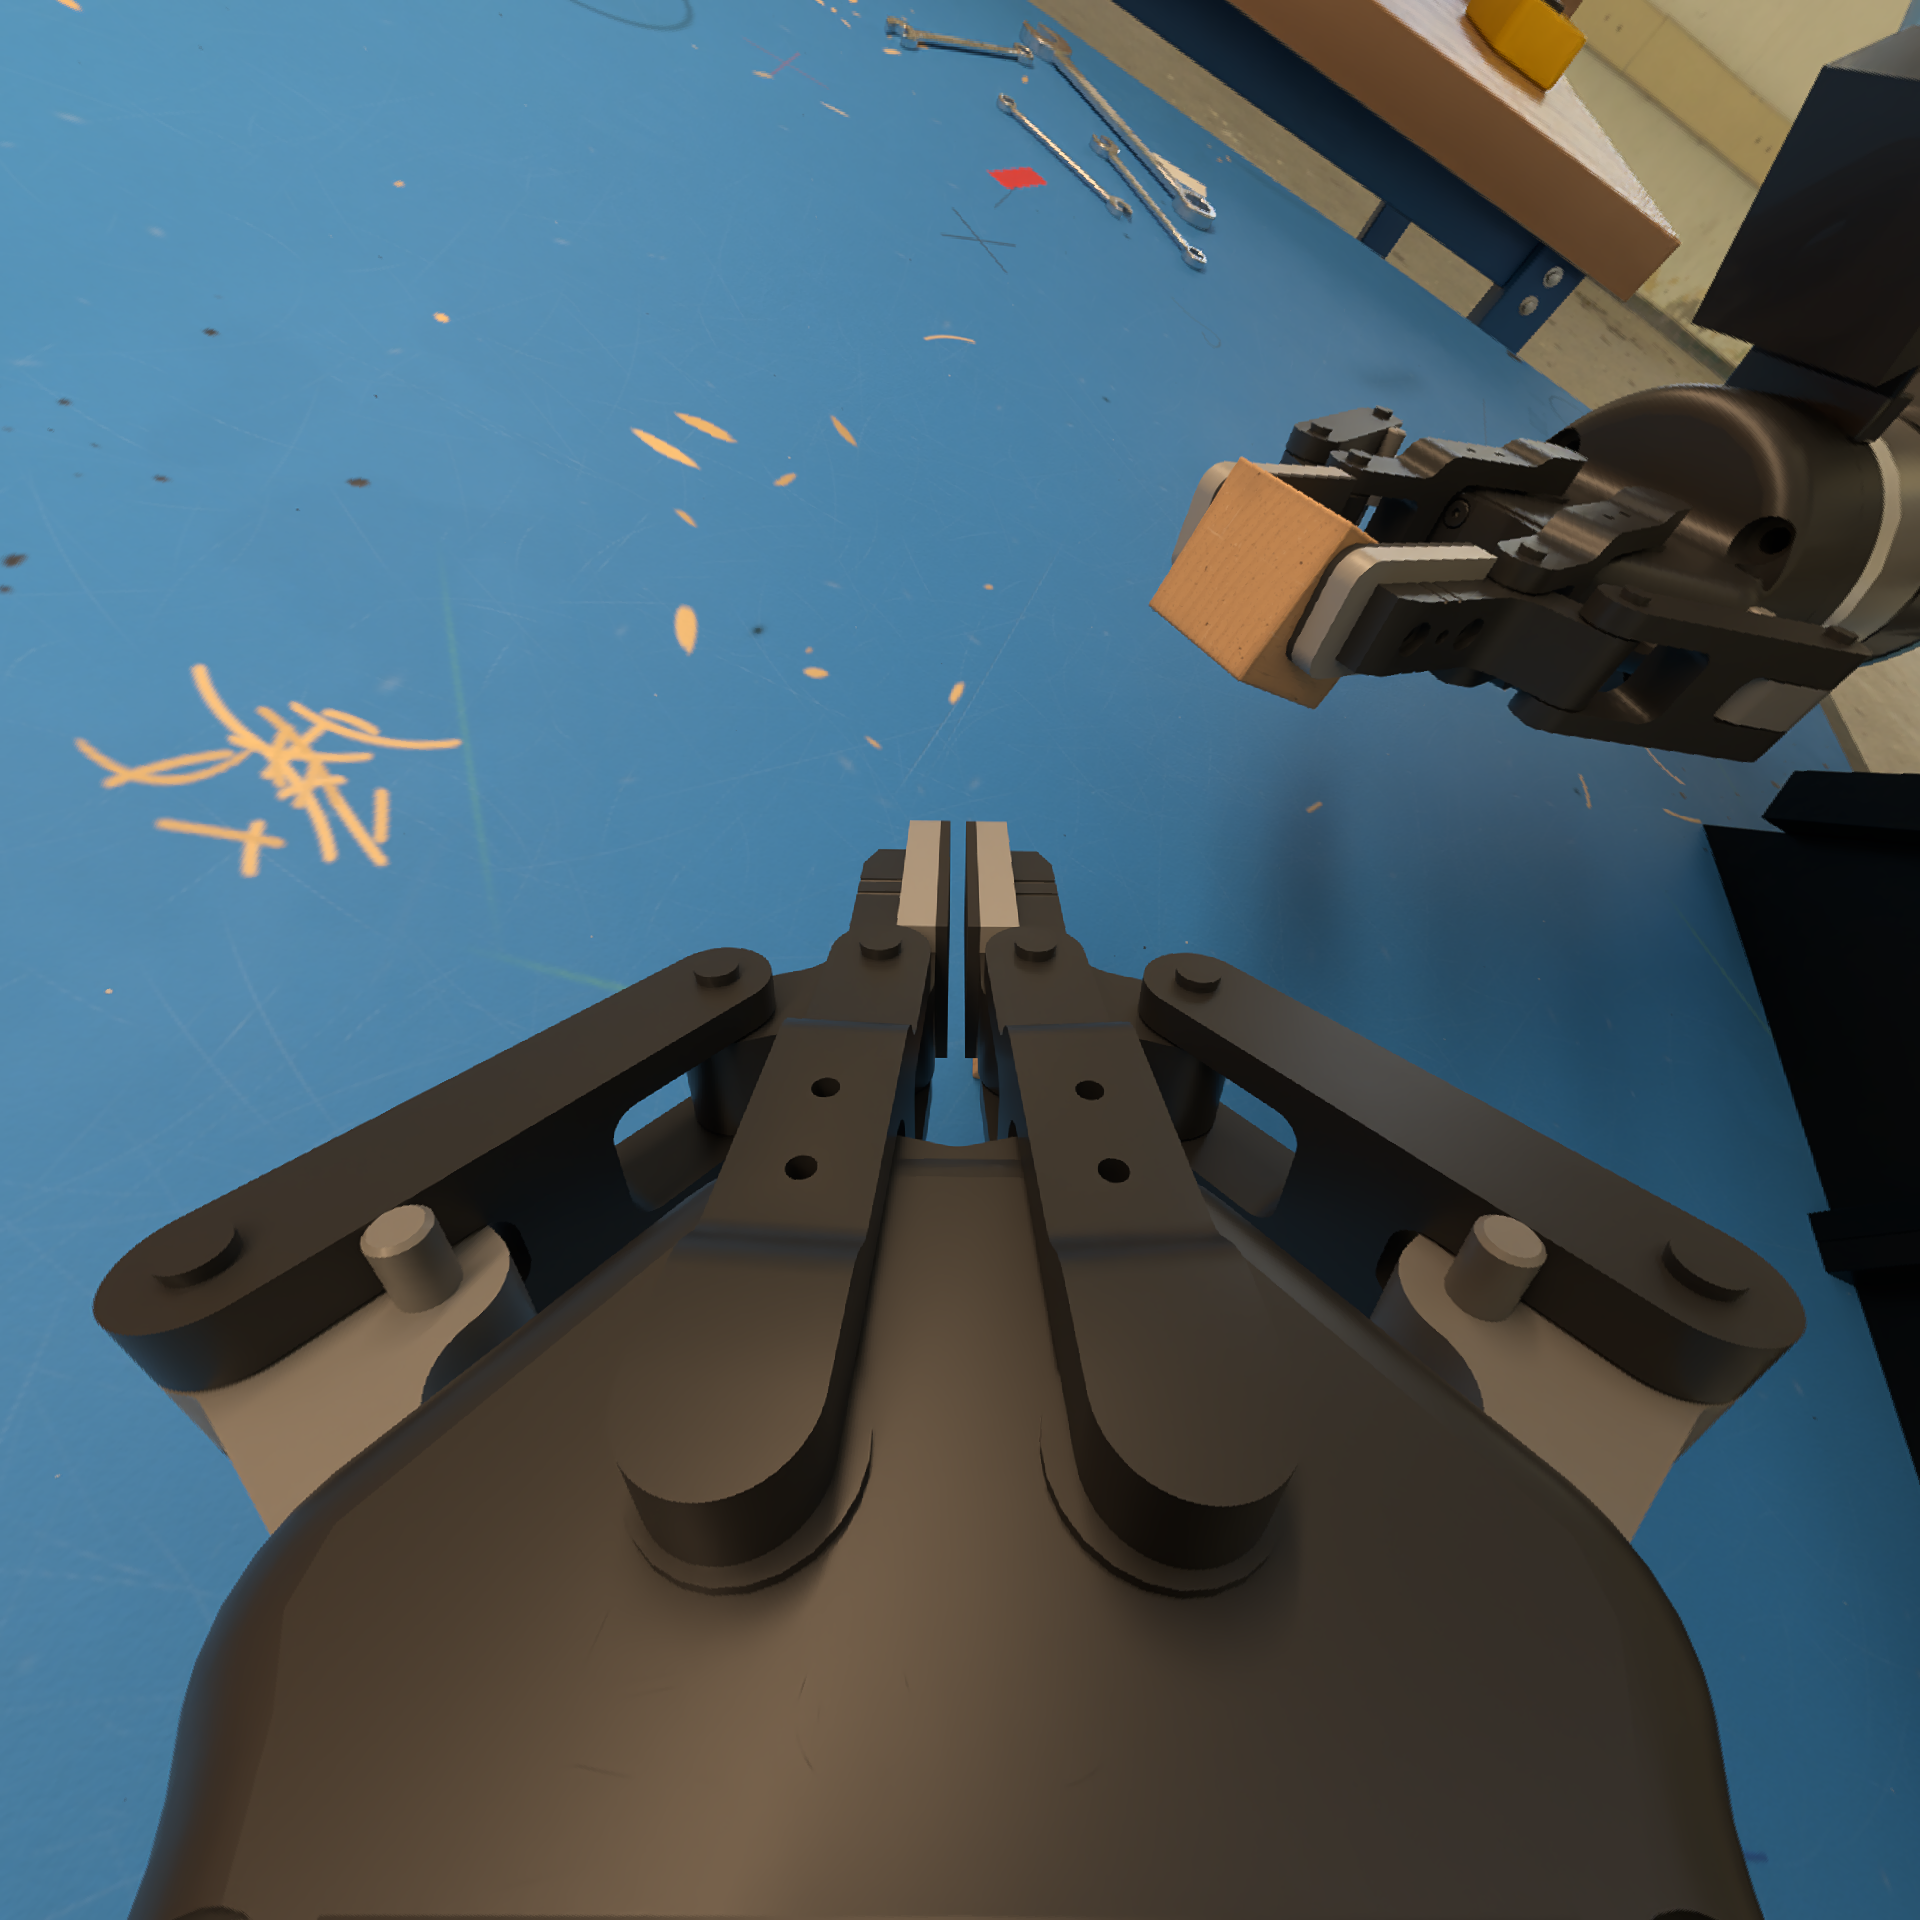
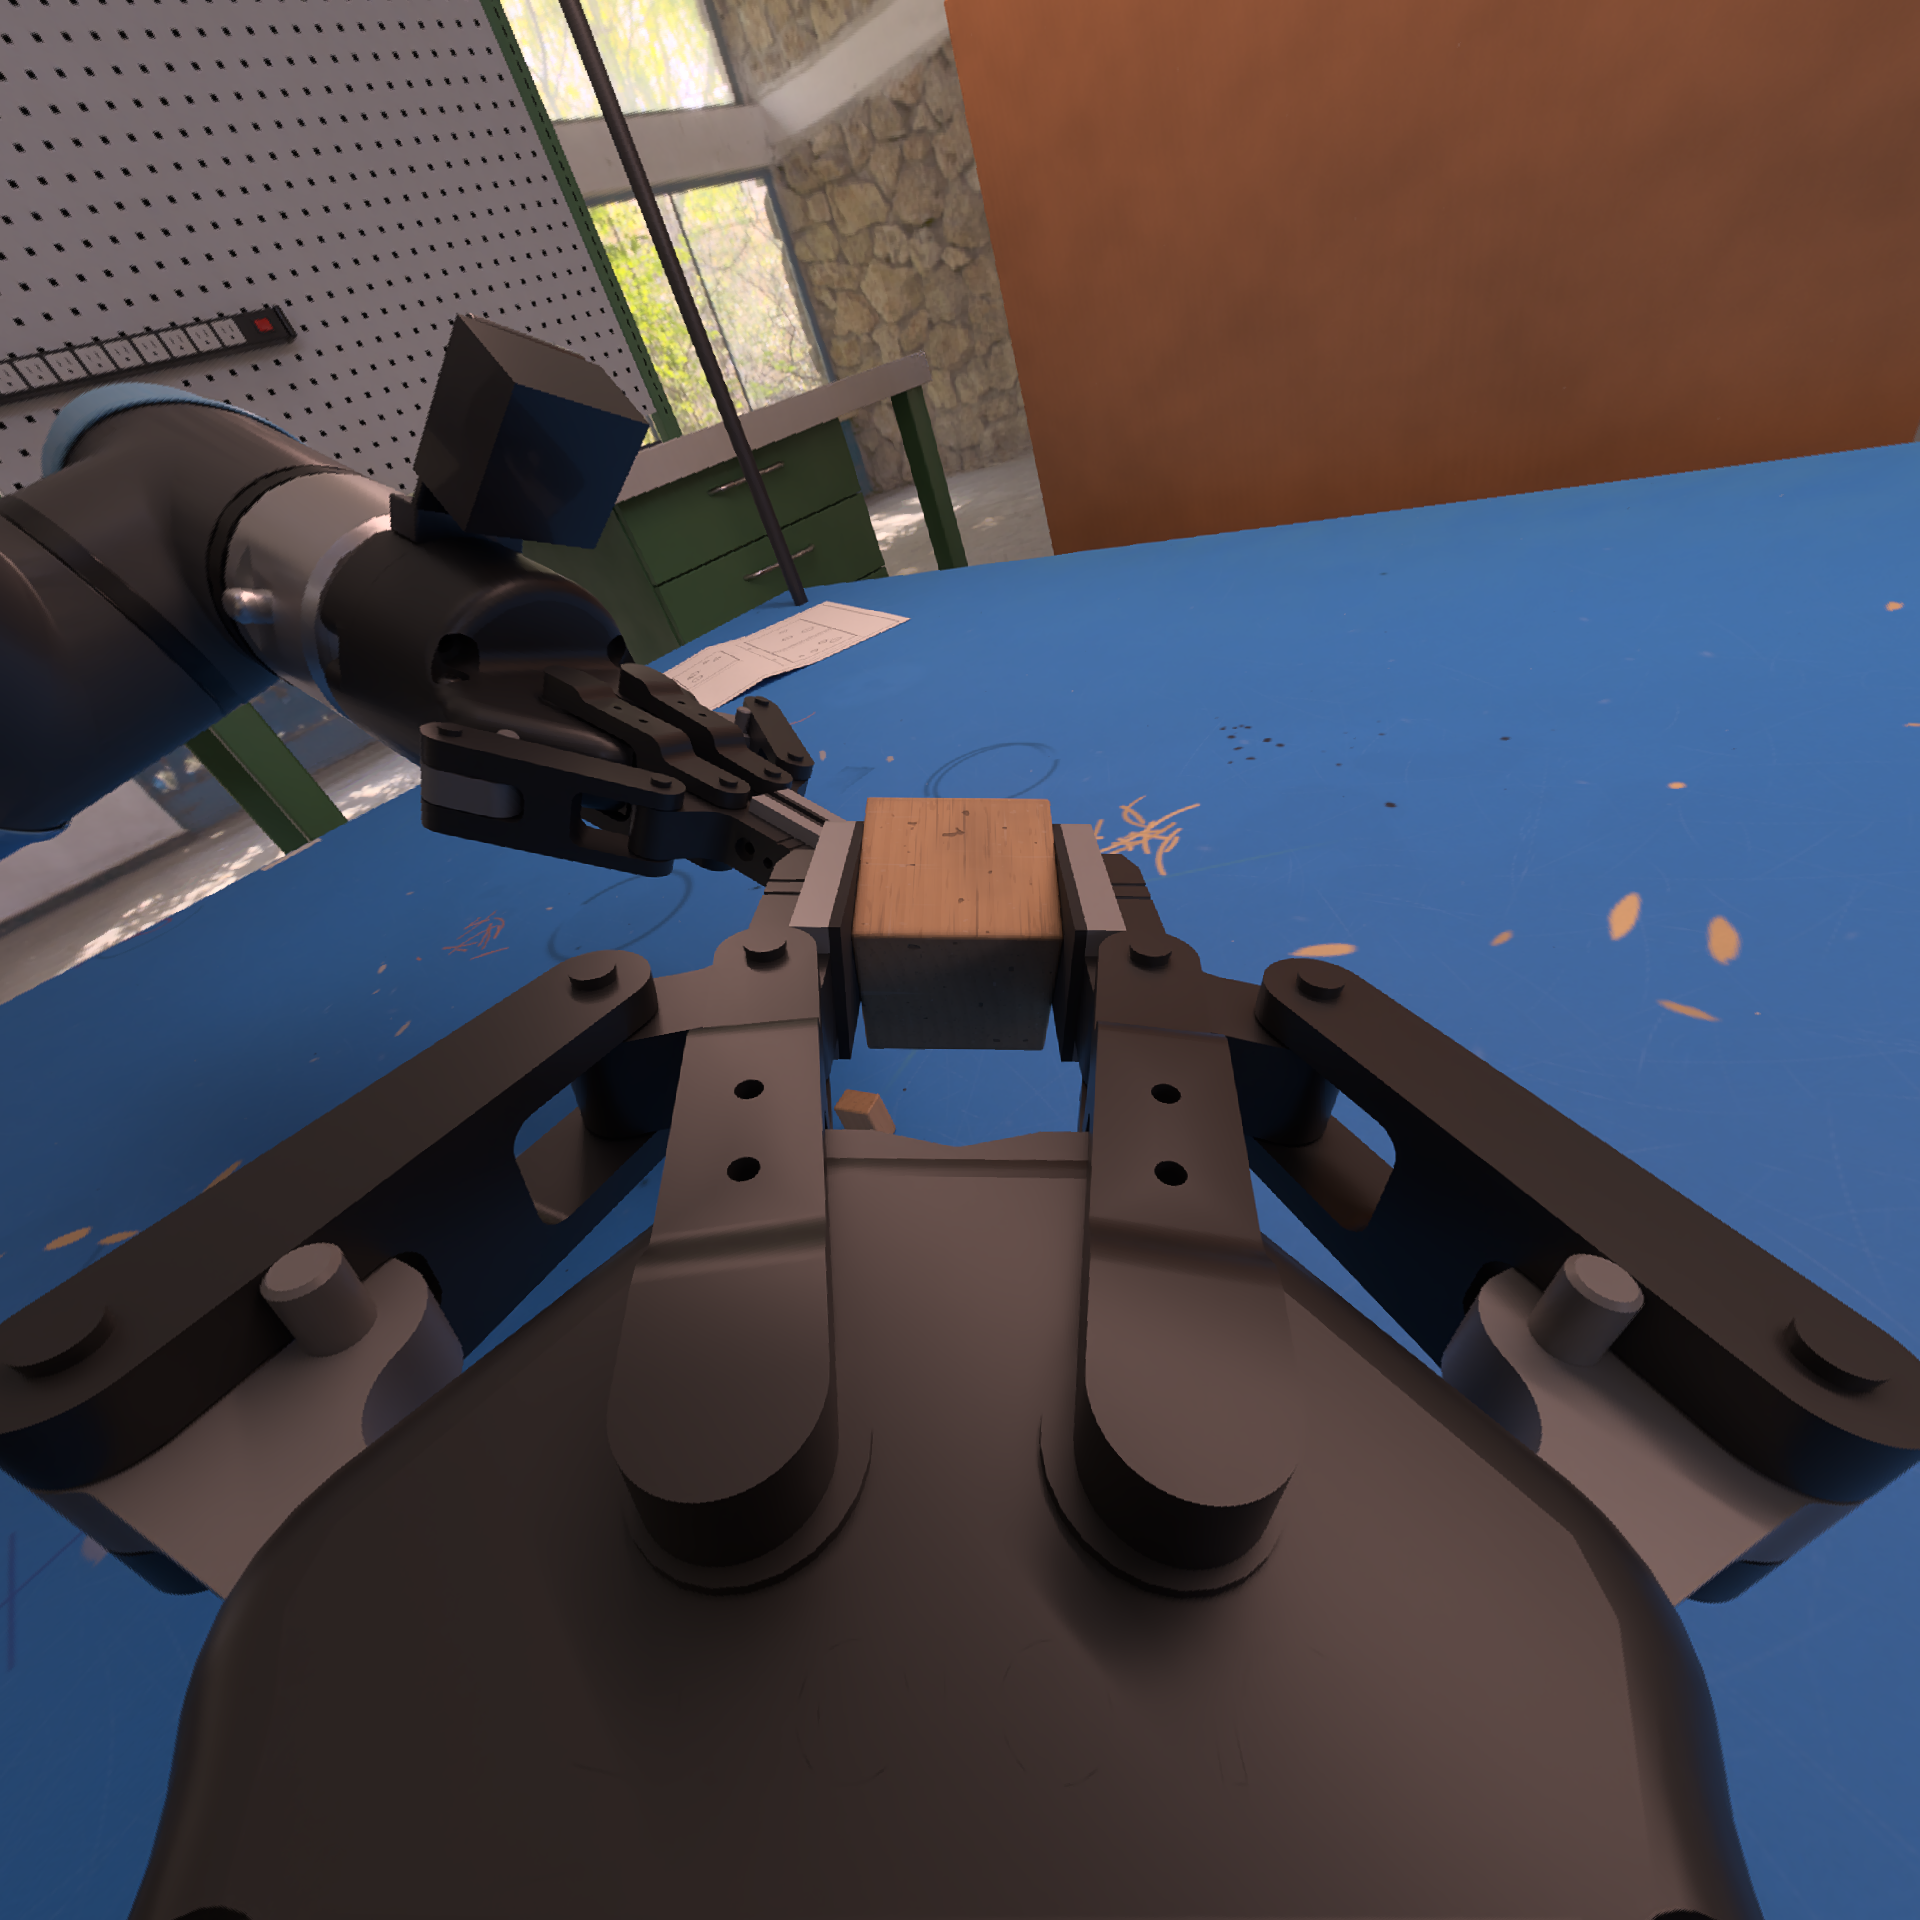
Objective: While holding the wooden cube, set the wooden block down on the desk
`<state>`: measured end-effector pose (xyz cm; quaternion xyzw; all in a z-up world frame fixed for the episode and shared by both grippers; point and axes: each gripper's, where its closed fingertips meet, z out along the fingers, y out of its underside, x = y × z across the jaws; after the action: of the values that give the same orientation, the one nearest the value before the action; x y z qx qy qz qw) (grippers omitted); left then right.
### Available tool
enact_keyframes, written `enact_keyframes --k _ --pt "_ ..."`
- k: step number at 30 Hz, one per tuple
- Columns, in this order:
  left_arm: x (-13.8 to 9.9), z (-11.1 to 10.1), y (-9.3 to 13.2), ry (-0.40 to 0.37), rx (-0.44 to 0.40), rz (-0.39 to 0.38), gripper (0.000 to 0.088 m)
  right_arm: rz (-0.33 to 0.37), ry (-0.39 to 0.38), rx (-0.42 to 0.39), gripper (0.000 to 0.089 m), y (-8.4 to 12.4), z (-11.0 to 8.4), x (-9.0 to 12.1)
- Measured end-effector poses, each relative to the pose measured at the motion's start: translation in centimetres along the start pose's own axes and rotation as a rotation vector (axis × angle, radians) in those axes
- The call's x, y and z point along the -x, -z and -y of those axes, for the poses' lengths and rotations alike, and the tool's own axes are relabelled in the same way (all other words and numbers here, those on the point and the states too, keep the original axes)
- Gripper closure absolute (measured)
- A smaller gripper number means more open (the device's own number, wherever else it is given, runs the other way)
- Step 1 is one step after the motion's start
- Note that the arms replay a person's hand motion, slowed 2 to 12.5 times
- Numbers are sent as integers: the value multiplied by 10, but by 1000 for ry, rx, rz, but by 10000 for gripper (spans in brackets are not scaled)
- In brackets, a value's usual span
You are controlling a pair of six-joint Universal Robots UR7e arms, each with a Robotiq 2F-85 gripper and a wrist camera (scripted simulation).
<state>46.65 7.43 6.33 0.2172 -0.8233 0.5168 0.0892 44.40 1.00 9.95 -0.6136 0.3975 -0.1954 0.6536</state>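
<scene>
My right gripper [image 2: 956,831] is shut on the wooden cube [image 2: 956,873] and holds it above the blue desk [image 2: 1455,675]. The left wrist view shows that gripper [image 1: 1257,566] and the cube [image 1: 1236,592] at the right, in the air. My left gripper [image 1: 958,831] is shut with nothing between its pads, low over the desk [image 1: 520,520]. In the right wrist view it [image 2: 800,810] reaches in from the left, with its tips next to the cube. A small wooden block [image 2: 860,1110] shows through the gap under the cube and seems to lie on the desk.
Several wrenches [image 1: 1122,156] and a red marker [image 1: 1016,178] lie far ahead of the left gripper. A dark box [image 1: 1829,987] stands at the desk's right edge. A paper sheet [image 2: 790,644] lies at the far edge. An orange panel [image 2: 1455,260] stands behind the desk.
</scene>
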Motion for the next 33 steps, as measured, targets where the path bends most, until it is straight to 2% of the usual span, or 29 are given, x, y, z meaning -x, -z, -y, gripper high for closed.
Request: enact_keyframes --k 33 --pt "0 -2 -1 -11 7 7 856 1 -5 -7 593 1 1 0"
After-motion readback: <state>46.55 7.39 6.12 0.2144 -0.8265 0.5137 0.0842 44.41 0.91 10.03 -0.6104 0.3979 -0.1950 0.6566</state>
